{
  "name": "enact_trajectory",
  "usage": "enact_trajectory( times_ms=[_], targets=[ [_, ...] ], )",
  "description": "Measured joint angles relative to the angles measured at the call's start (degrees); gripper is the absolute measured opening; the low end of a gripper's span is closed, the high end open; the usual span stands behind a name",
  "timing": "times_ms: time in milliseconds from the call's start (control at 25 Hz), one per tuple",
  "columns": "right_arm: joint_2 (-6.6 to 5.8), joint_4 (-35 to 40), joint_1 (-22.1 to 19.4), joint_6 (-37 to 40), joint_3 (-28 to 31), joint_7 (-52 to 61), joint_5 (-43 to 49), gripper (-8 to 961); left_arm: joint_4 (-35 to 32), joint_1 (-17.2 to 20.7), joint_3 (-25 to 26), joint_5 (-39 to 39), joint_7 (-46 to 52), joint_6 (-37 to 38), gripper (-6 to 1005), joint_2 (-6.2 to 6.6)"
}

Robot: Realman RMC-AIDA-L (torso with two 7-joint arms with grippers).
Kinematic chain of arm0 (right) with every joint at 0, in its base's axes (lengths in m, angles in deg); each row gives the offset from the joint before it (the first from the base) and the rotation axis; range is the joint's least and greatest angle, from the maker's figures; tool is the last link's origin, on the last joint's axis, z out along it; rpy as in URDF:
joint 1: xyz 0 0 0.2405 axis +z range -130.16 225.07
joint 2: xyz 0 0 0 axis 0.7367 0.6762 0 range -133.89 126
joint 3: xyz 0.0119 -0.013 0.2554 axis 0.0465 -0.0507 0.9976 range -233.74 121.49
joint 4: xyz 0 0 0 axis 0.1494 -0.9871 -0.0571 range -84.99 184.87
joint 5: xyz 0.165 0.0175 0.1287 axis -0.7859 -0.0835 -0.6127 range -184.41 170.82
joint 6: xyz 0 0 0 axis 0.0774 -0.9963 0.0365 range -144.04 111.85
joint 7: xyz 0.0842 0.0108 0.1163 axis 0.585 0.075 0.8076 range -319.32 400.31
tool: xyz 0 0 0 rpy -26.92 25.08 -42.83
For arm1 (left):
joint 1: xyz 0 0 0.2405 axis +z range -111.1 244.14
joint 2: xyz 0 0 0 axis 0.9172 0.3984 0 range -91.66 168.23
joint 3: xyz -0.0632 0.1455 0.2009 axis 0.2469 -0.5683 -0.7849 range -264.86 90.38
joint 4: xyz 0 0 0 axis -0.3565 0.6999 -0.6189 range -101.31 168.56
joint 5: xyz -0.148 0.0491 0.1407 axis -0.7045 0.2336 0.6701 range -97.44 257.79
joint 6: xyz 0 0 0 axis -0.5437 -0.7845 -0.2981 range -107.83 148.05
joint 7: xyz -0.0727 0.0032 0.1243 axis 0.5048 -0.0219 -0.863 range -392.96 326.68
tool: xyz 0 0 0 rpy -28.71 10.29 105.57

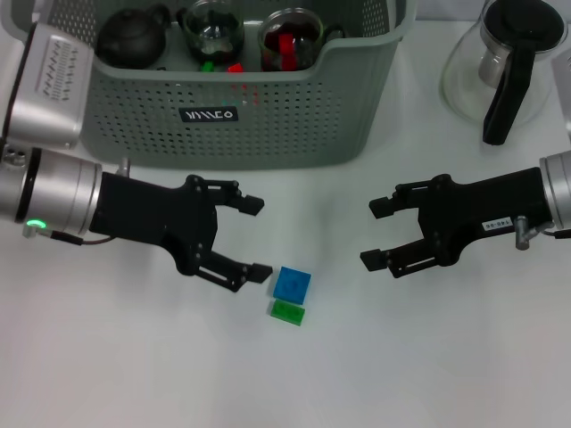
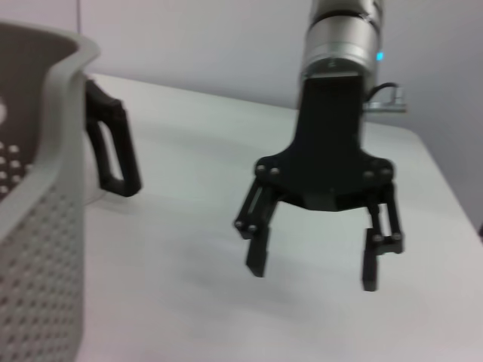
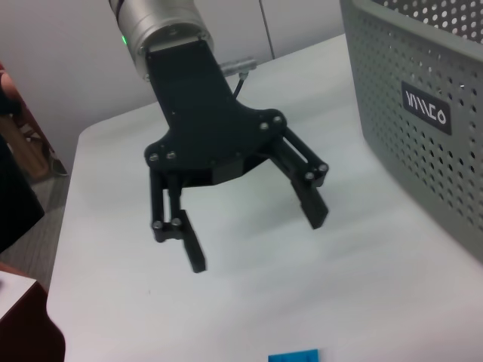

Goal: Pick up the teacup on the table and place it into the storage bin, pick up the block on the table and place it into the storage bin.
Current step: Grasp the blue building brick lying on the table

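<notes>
Nearest, green block [image 1: 287, 312] flat on white table [image 1: 446, 374], touching blue block [image 1: 293, 283] just behind it; both well in front of storage bin [image 1: 241, 125], roughly below its label. Left gripper [image 1: 257, 236] low over table, in front of bin's left half, fingers spread wide and empty, lower fingertip [image 1: 260, 270] just beside blue block, contact not discernible. Right gripper [image 1: 376, 234] level with it, in front of bin's right corner, fingers likewise apart, holding nothing, clear of both blocks. Bin upright on table beyond both grippers, black label [image 1: 209, 114] on front wall. Inside bin: dark teapot [image 1: 132, 36], glass teacup [image 1: 214, 28], second glass teacup [image 1: 291, 37] showing red contents, small red and green pieces at bottom. Right of bin, apart from it, glass pot [image 1: 508, 62] with black handle.
</notes>
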Motion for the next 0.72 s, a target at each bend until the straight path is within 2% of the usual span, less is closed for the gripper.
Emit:
enact_trajectory(
  times_ms=[80, 320, 720],
  targets=[
    [0.32, 0.00, 0.00, -0.26, 0.01, -0.13, 0.04, 881, 0.00, -0.04, 0.10, -0.03, -0.01, -1.04, 951, -0.11],
    [2.75, -0.04, 0.82, -3.03, -1.08, -2.88, 1.00, 881, 0.01, 0.85, 0.75, -0.86, 0.90, -3.00, 951, -0.57],
    [3.20, -1.02, 2.77, -3.34, -2.07, -4.86, 0.74, 882, 0.01, 3.40, 2.12, -1.15, 1.21, -3.30, 950, -0.44]
  ],
)
